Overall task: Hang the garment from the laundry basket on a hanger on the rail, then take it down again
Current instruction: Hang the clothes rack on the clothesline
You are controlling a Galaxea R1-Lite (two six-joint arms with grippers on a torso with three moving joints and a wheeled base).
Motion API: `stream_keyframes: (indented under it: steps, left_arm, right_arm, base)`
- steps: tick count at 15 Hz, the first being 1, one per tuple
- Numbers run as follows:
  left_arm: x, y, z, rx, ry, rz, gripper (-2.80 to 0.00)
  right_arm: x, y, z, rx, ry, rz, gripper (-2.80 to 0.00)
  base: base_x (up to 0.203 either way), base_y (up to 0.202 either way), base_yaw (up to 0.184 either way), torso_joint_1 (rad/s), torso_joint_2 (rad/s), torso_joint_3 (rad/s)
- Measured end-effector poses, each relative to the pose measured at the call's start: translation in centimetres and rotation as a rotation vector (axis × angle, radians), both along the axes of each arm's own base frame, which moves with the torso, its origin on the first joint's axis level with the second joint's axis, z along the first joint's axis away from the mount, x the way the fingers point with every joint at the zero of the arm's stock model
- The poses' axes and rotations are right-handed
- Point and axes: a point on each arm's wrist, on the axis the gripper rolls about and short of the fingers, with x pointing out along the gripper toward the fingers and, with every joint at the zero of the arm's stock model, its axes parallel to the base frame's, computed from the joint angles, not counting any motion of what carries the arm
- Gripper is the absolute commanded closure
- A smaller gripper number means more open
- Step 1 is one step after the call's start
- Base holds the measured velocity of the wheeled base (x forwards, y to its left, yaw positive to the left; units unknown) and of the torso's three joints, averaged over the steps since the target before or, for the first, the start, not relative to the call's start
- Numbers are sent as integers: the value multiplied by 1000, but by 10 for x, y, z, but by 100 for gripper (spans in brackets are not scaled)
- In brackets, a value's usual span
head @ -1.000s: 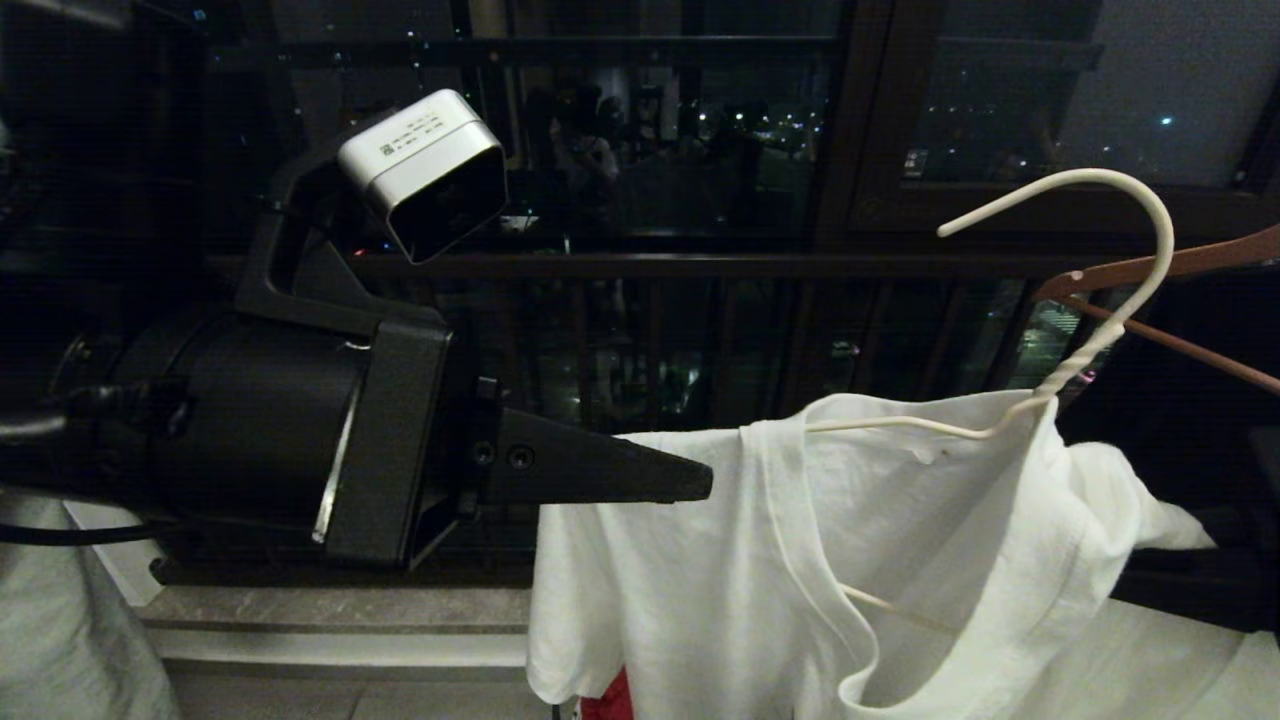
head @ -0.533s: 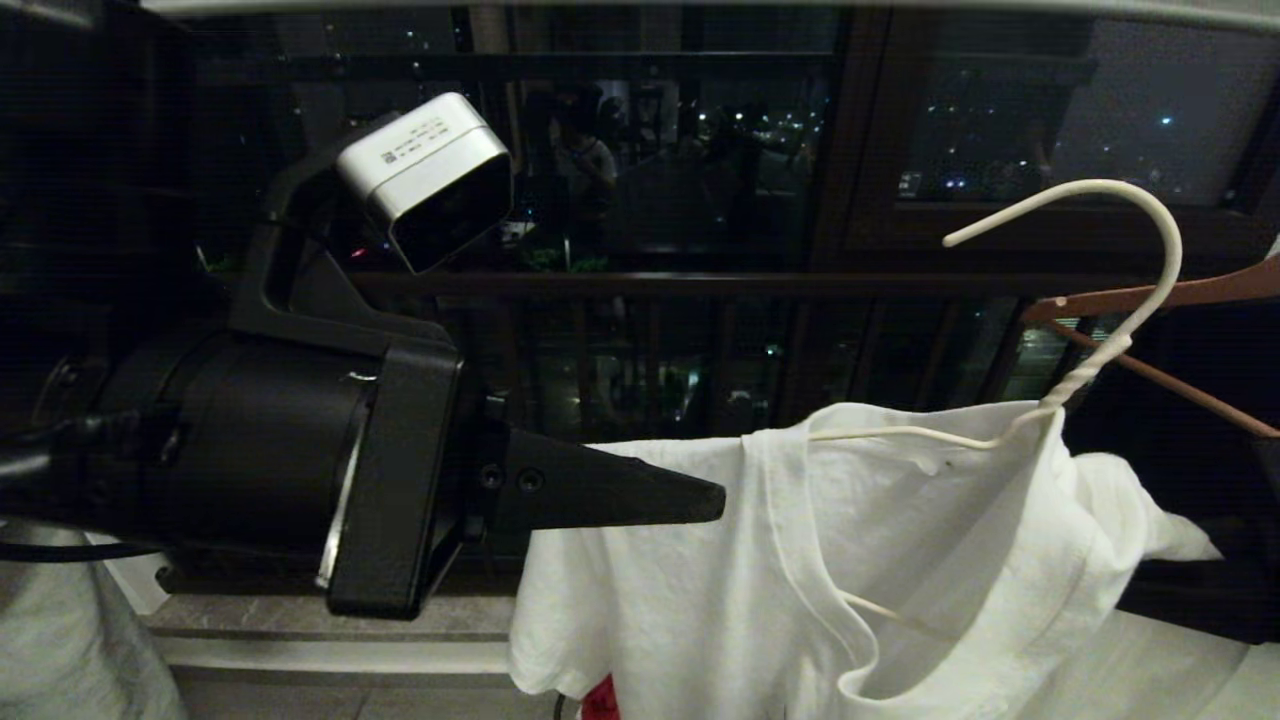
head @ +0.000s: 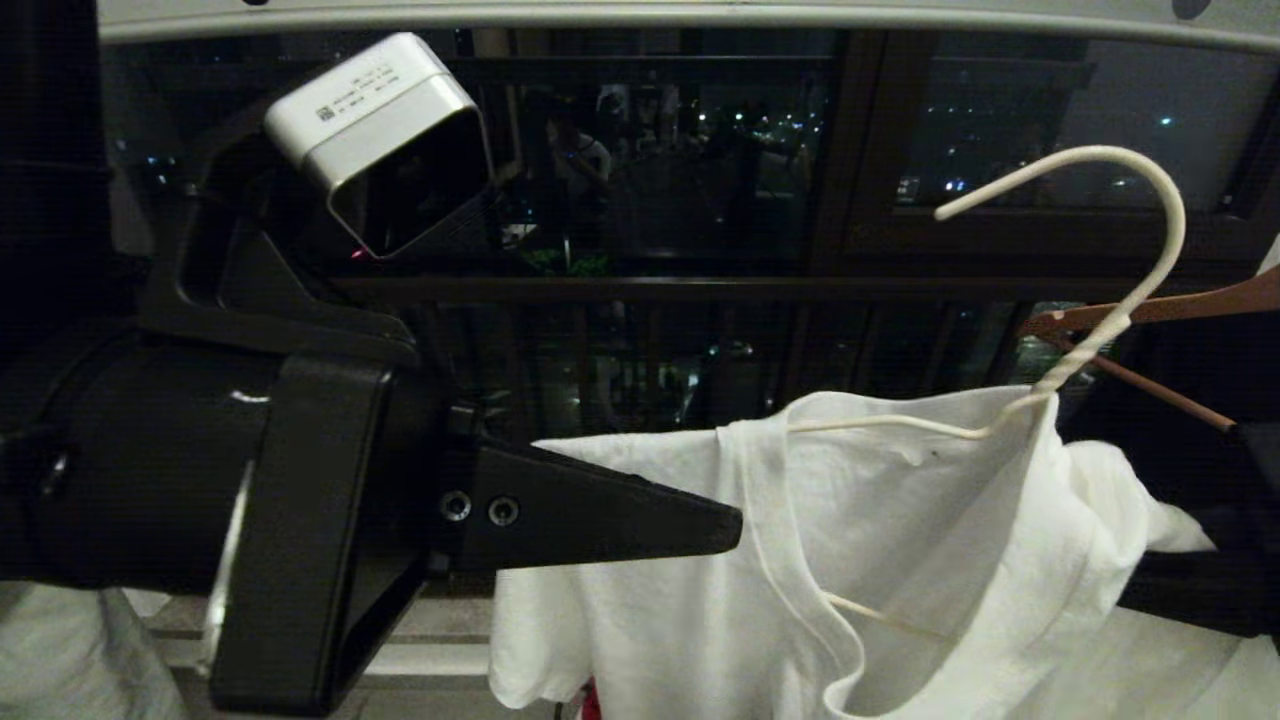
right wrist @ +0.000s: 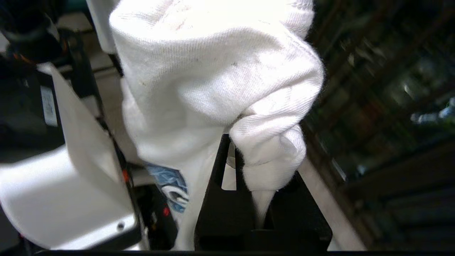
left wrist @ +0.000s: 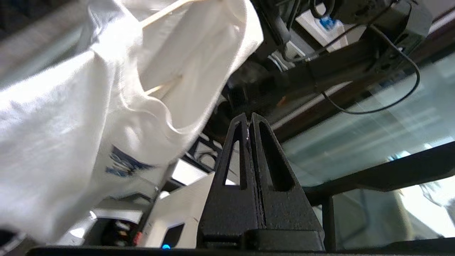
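Dark balcony railing point(head: 640, 290) behind; left claw point(head: 735, 528) closed empty, right claw point(right wrist: 234, 149) pinching garment point(head: 900, 540).

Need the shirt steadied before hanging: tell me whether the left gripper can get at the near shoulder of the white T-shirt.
Probably yes. The left gripper is shut and empty, its tip right at the white T-shirt's near shoulder with nothing between them; it would have to open first. The right gripper holds the far side.
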Motion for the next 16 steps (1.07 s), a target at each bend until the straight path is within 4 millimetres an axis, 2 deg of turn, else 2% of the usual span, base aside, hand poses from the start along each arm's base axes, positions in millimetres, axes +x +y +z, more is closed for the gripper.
stream_keyframes:
  steps: [4,7,11,16]
  left_arm:
    - [-11,13,11,-36,-63,45,0]
    - [-22,28,24,-73,-144,139,0]
    - [-33,41,34,-113,-177,151,0]
    - [-39,50,42,-140,-220,245,0]
  right_arm:
    - [11,25,12,-7,-22,50,0]
    - [11,48,21,3,-53,5,0]
    - [9,77,39,8,-142,-98,0]
    - [7,90,42,-16,-174,-174,0]
  base:
    - [0,0,0,0,0,0]
    - [0,0,0,0,0,0]
    - [0,0,0,0,0,0]
    - [0,0,0,0,0,0]
